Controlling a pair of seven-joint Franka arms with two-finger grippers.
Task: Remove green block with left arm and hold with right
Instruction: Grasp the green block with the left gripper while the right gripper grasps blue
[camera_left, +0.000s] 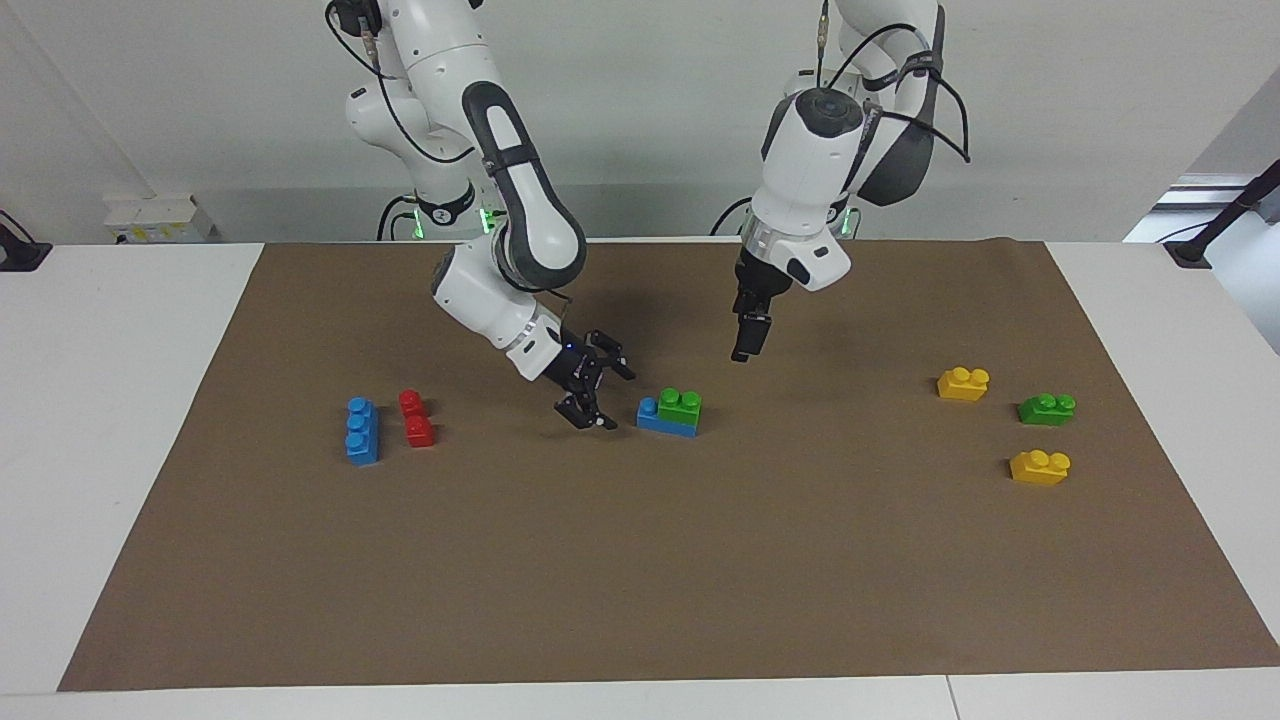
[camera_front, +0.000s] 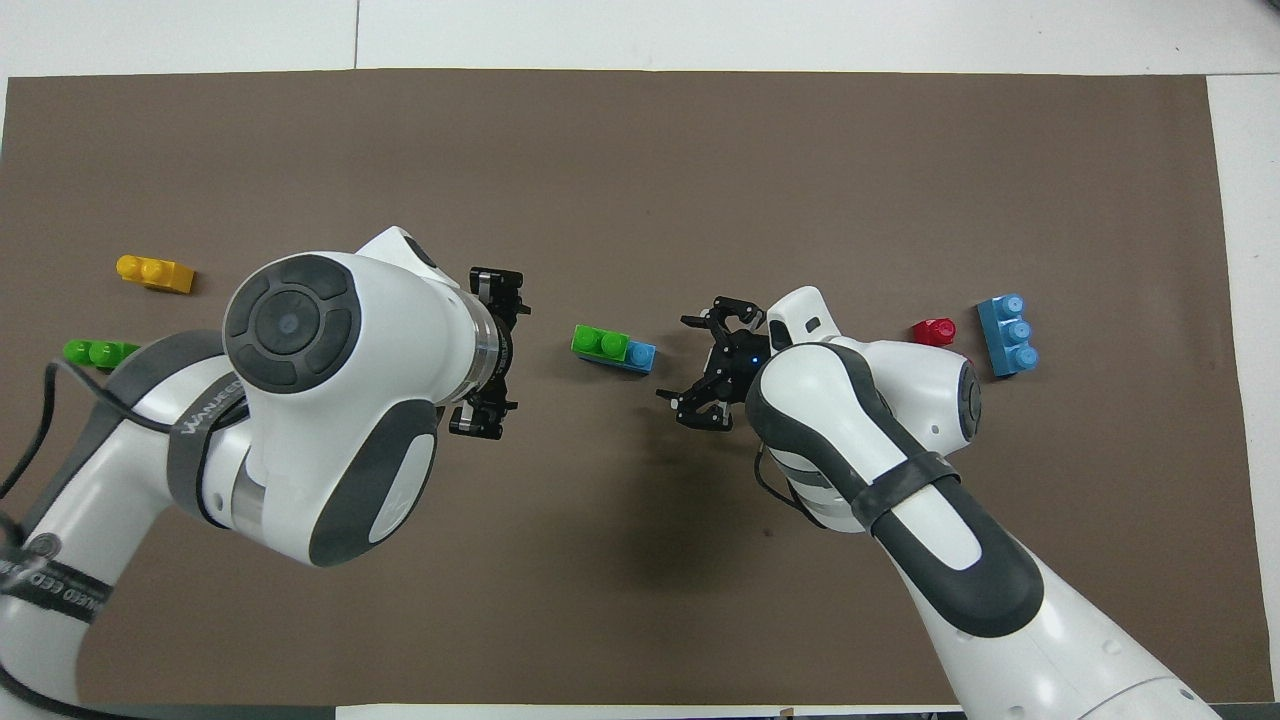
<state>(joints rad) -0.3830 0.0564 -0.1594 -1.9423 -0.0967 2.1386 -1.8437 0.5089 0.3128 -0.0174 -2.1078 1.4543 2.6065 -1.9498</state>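
Observation:
The green block (camera_left: 680, 403) (camera_front: 600, 342) sits on a longer blue brick (camera_left: 665, 422) (camera_front: 641, 356) in the middle of the brown mat. My right gripper (camera_left: 612, 397) (camera_front: 680, 358) hangs low and open, just off the blue brick's bare end toward the right arm's end, a small gap from it. My left gripper (camera_left: 742, 345) (camera_front: 497, 355) is raised over the mat beside the stack toward the left arm's end. It points down, open, and holds nothing.
A second green block (camera_left: 1047, 408) (camera_front: 100, 352) and two yellow bricks (camera_left: 963, 383) (camera_left: 1039, 467) lie toward the left arm's end. A blue three-stud brick (camera_left: 361, 431) (camera_front: 1008, 333) and red bricks (camera_left: 416, 418) (camera_front: 933, 331) lie toward the right arm's end.

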